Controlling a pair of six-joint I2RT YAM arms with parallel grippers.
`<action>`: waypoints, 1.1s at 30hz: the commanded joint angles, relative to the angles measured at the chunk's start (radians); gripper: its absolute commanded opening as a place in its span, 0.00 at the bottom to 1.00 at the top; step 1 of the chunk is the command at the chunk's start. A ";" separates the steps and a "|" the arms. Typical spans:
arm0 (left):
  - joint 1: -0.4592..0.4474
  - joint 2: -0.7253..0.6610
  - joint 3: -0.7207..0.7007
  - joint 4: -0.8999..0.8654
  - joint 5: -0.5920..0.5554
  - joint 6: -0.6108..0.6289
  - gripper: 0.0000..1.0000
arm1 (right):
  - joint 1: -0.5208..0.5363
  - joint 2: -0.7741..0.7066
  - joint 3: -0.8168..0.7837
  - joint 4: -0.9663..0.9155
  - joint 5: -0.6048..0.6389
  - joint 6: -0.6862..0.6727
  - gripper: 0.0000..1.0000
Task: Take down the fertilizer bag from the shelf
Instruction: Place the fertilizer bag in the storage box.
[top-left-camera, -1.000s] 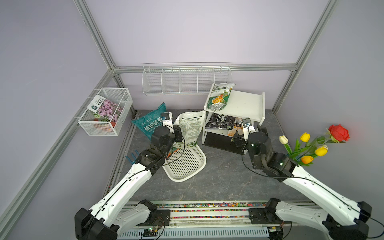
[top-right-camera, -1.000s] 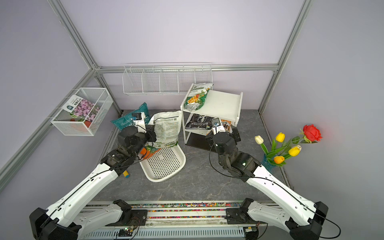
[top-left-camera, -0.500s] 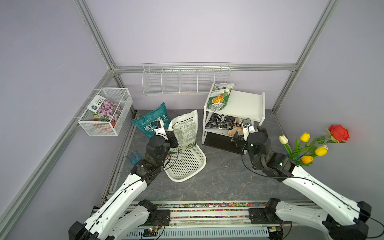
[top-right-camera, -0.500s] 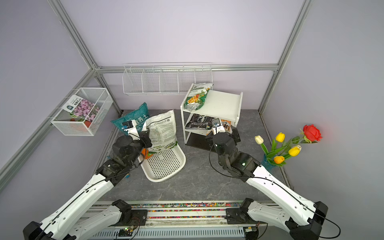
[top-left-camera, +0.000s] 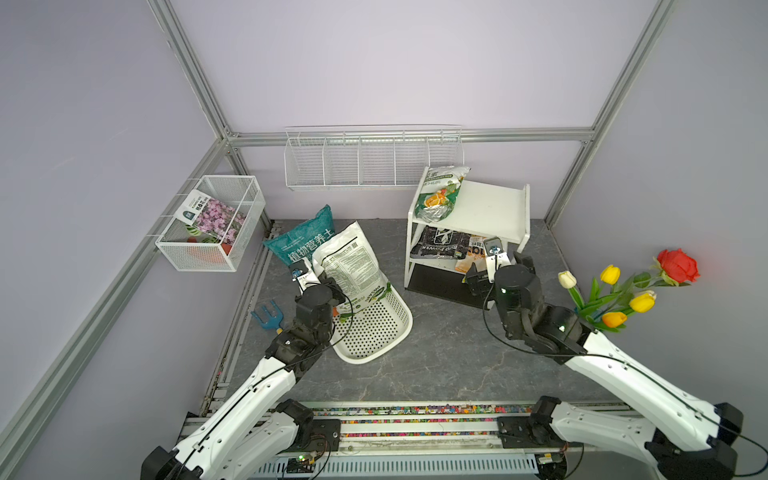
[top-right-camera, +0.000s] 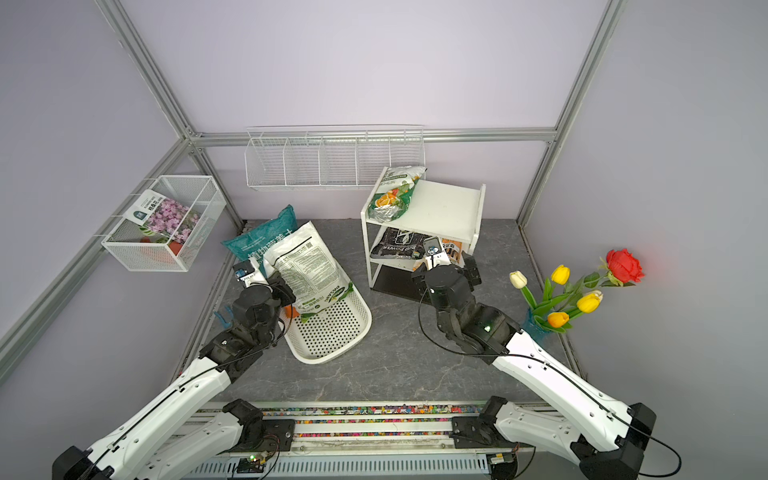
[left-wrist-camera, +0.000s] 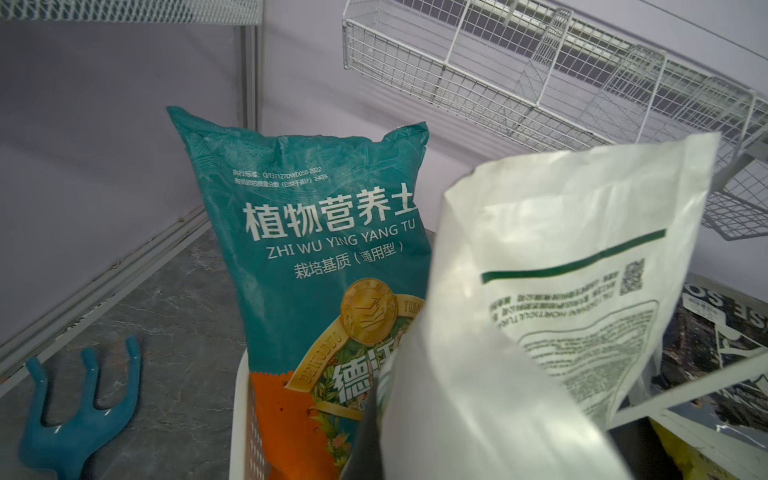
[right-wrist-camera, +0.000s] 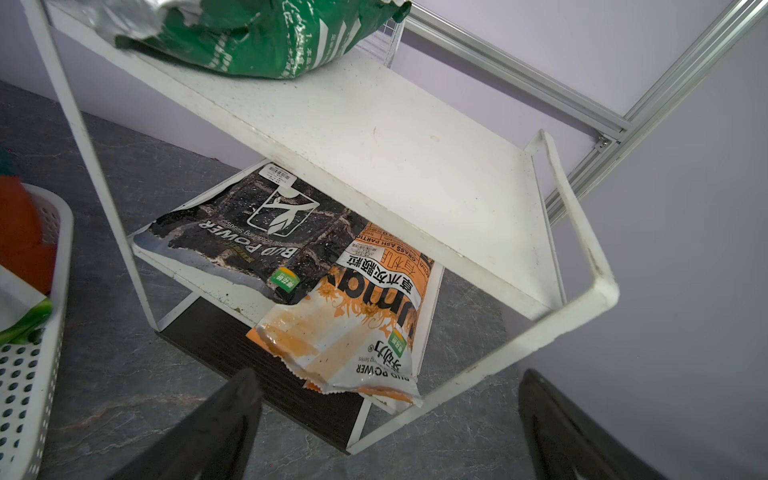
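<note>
**Retreat of the left arm; shelf untouched**

Left gripper, pressed together on what looks like the lower edge of the white printed bag, has drawn back toward 7 o'clock, tipping that bag toward 9 o'clock in the perforated basket. Right gripper, jaws spread and empty, has not moved; it faces the orange pouch on the lower board. Green fertilizer bag lies on the shelf, at the top board's 10 o'clock corner. Judgement: the take-down has not begun.
</note>
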 joint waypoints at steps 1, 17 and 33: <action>0.011 -0.052 0.039 0.106 -0.130 0.028 0.00 | -0.004 -0.001 -0.002 -0.003 -0.001 0.003 0.99; 0.199 0.132 -0.018 0.170 0.026 -0.084 0.00 | -0.004 0.015 0.007 -0.005 -0.024 -0.003 0.99; 0.367 0.197 0.158 0.060 0.106 -0.091 1.00 | 0.062 0.202 0.092 -0.132 -0.515 0.269 0.86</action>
